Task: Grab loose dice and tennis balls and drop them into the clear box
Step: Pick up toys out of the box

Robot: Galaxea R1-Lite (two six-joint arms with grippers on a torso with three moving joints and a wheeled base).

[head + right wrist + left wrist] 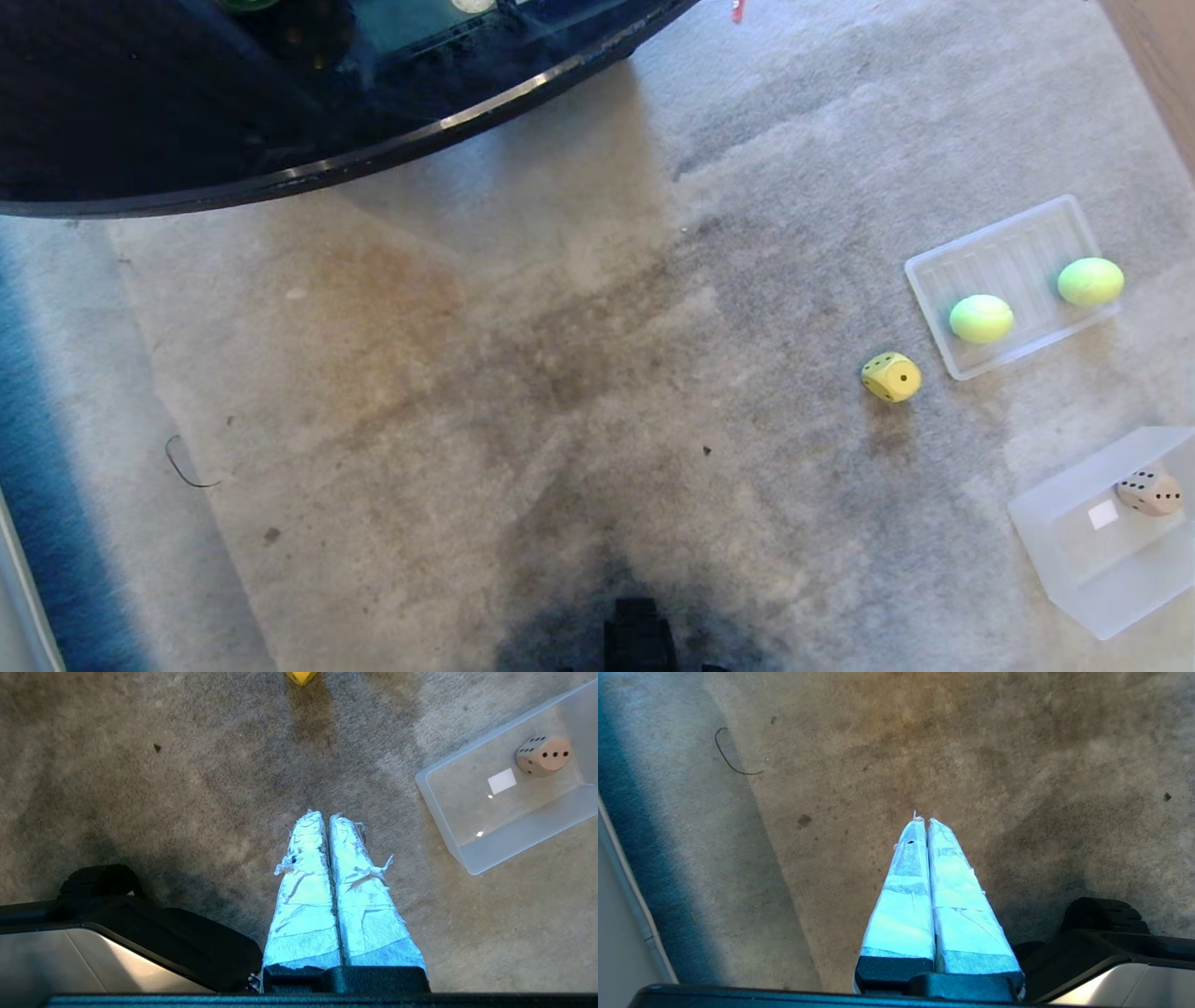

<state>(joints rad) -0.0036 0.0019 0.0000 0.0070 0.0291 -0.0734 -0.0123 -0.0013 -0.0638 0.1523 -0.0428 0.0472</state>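
Note:
A yellow die [892, 377] lies loose on the carpet at the right; only its corner [301, 676] shows in the right wrist view. Two tennis balls [981, 318] [1089, 281] rest on a flat ridged clear tray [999, 252]. The clear box [1074, 560] stands at the near right, also visible as a frosted bin [472, 830], with a tan die [1150, 492] [543, 755] inside. My right gripper [325, 815] is shut and empty above bare carpet, left of the box. My left gripper [925, 822] is shut and empty over carpet. Neither gripper shows in the head view.
A dark round glass table [280, 93] fills the far left. A blue rug strip [47, 467] and a pale wall edge run along the left. A thin dark wire loop [187, 467] lies on the carpet. My black base [639, 635] is at the near middle.

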